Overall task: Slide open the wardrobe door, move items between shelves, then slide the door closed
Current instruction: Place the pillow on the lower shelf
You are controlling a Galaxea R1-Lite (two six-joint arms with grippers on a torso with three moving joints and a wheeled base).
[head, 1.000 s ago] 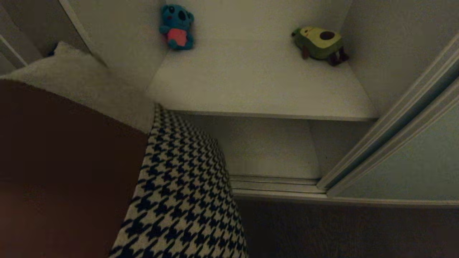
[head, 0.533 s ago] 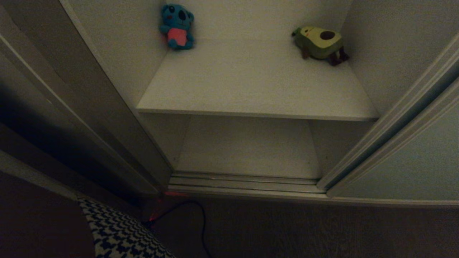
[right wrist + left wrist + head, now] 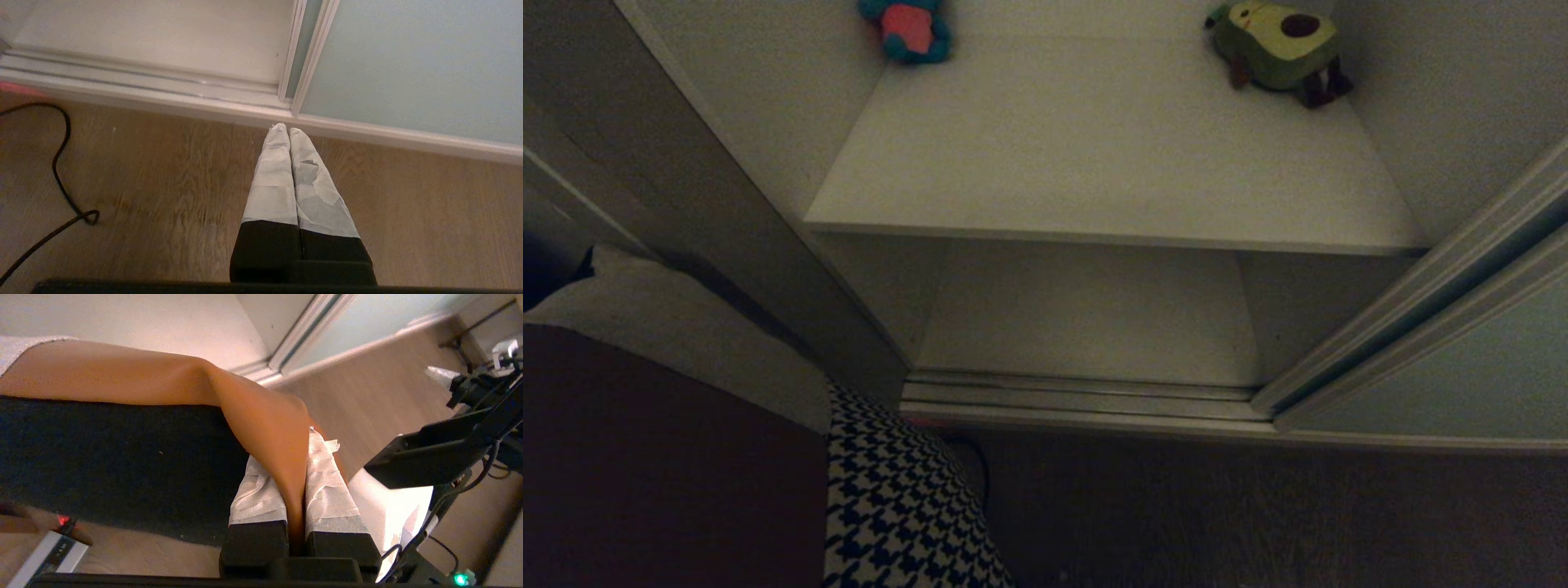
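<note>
The cushion (image 3: 686, 457) hangs at the lower left of the head view, showing brown, beige and houndstooth patches. My left gripper (image 3: 292, 457) is shut on a brown corner of the cushion (image 3: 261, 416), whose black back (image 3: 114, 465) faces the wrist camera. The sliding wardrobe door (image 3: 1462, 376) stands pushed to the right, leaving the wardrobe open. Inside are an upper shelf (image 3: 1094, 163) and a lower shelf (image 3: 1086, 318). My right gripper (image 3: 284, 130) is shut and empty, hanging over the wooden floor near the door's (image 3: 408, 61) bottom edge.
A blue plush toy (image 3: 905, 28) and an avocado plush toy (image 3: 1278, 49) sit in the back corners of the upper shelf. The wardrobe's side panel (image 3: 686, 204) rises just behind the cushion. A black cable (image 3: 61, 163) lies on the floor before the bottom track (image 3: 1086, 396).
The cushion dropped low and to the left, then rose again at the left edge. The whole view has shifted, so the toys now sit higher in the picture.
</note>
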